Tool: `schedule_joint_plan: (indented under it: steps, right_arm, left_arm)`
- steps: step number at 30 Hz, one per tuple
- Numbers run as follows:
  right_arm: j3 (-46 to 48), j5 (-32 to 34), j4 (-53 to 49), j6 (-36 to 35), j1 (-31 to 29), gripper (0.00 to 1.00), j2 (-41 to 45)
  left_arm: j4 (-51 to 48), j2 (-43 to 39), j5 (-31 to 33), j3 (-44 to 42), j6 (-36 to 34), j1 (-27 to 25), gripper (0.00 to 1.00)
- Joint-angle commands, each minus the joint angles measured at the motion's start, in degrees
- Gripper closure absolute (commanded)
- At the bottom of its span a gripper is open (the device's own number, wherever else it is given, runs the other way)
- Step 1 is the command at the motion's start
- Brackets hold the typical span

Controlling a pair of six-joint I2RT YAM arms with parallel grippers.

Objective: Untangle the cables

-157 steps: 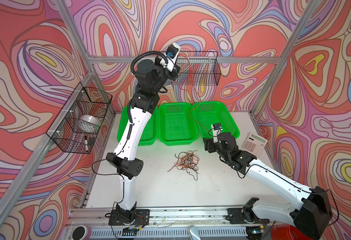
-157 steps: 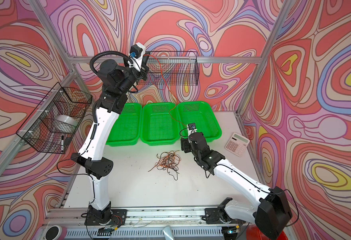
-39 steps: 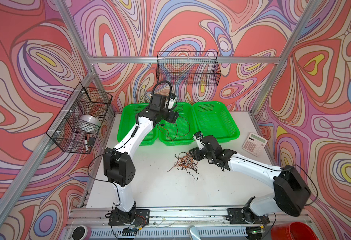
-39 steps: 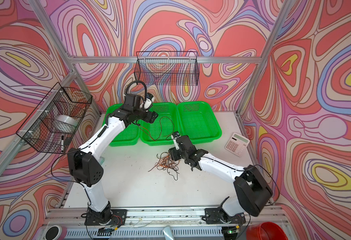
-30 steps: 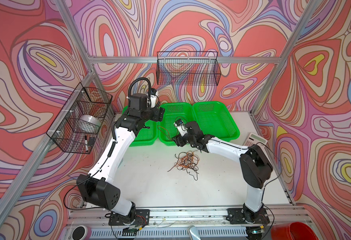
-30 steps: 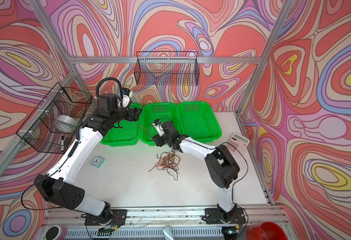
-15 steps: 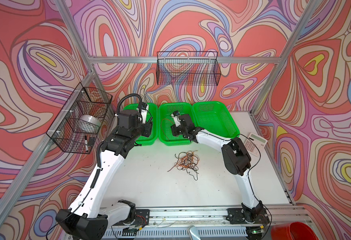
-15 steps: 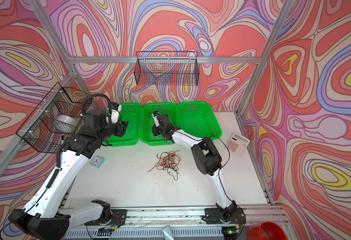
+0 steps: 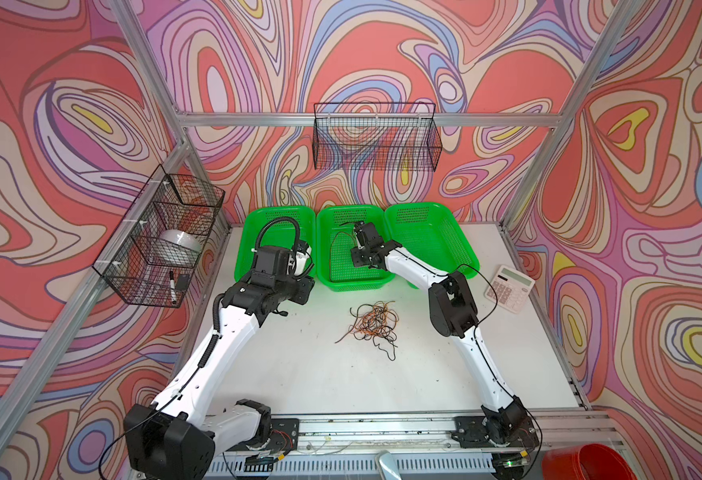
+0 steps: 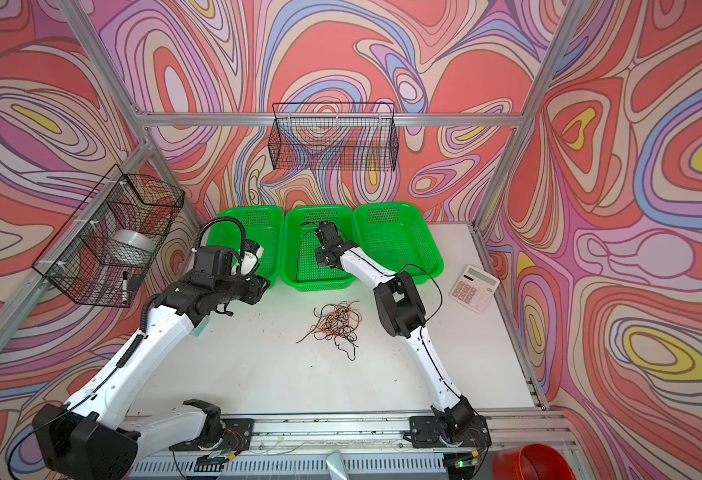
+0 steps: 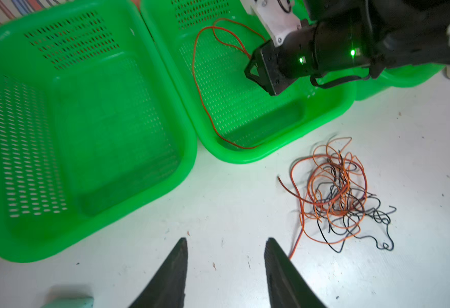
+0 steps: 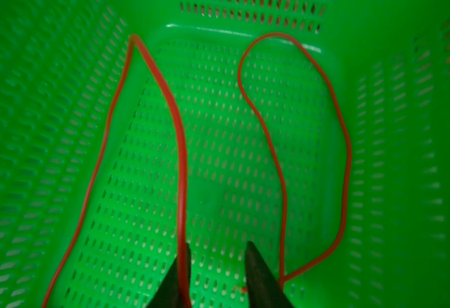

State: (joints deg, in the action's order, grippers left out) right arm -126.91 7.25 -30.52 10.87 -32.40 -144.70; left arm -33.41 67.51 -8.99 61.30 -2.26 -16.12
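The cables (image 9: 372, 322) lie as a loose tangle of orange, dark red-brown and black wires on the white table, in both top views (image 10: 338, 320) and in the left wrist view (image 11: 335, 192). One red cable (image 12: 181, 160) lies apart in loops inside the middle green basket (image 9: 351, 286). My right gripper (image 12: 218, 243) hangs open low in that basket. The red cable runs over the outside of one of its fingers, and nothing is between them. My left gripper (image 11: 226, 240) is open above bare table, left of the tangle and in front of the left basket (image 11: 85, 133).
Three green baskets stand side by side at the back; the right basket (image 9: 424, 205) is empty. A calculator (image 9: 509, 289) lies at the right edge. Black wire baskets (image 9: 376, 137) hang on the walls. A small pale green object (image 11: 69, 301) lies under the left arm.
The left arm drew back from the baskets toward the near left, and its jaws opened partway. The right gripper went deeper into the middle basket, shut, then opened, and the red cable now rests there.
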Motion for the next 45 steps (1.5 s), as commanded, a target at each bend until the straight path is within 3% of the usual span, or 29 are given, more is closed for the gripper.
schedule_joint_plan:
  steps: [1, 7, 14, 17, 22, 27, 35, 38, 43, 45]
  right_arm:
    - [2.8, 1.3, -1.0, -1.0, -0.3, 0.45, 6.6]
    - [13.6, -1.1, 4.5, -3.7, -0.8, 0.3, 20.0]
    - [20.2, -4.6, 2.1, -3.3, -0.9, 0.28, 28.8]
    - [27.7, -4.0, 4.3, -2.7, -0.9, 0.28, 36.1]
    - [41.3, -2.3, 4.7, -2.1, -0.9, 0.28, 49.1]
    - [52.4, 0.8, 3.3, -1.2, -0.9, 0.28, 57.8]
    - [62.4, 1.3, 3.4, 0.8, -0.9, 0.28, 65.0]
    - [65.3, 0.8, 4.3, 1.1, -0.9, 0.28, 65.4]
    - [68.8, -0.2, 7.0, 0.8, -0.8, 0.28, 65.4]
    - [70.1, -1.5, 8.9, -0.1, -0.9, 0.28, 65.8]
  left_arm:
    - [2.1, -1.2, -6.8, -3.1, 0.4, 0.1, 0.47]
    - [7.7, -1.1, -9.2, -9.9, -1.4, -4.0, 0.46]
    - [19.6, 1.3, -4.8, -16.8, -9.5, -15.0, 0.45]
    - [27.9, 3.6, -3.1, -19.5, -13.8, -18.2, 0.49]
    - [36.6, 11.7, -3.1, -19.0, -18.7, -19.8, 0.51]
    - [37.3, 19.6, -4.1, -15.0, -25.9, -21.6, 0.51]
    - [37.4, 25.6, -2.8, -10.6, -28.6, -21.7, 0.55]
    - [37.8, 27.2, -1.7, -9.4, -29.2, -21.7, 0.6]
    - [36.3, 28.1, -0.8, -8.2, -30.2, -21.7, 0.86]
    - [35.5, 28.2, -1.3, -8.0, -30.7, -21.7, 0.88]
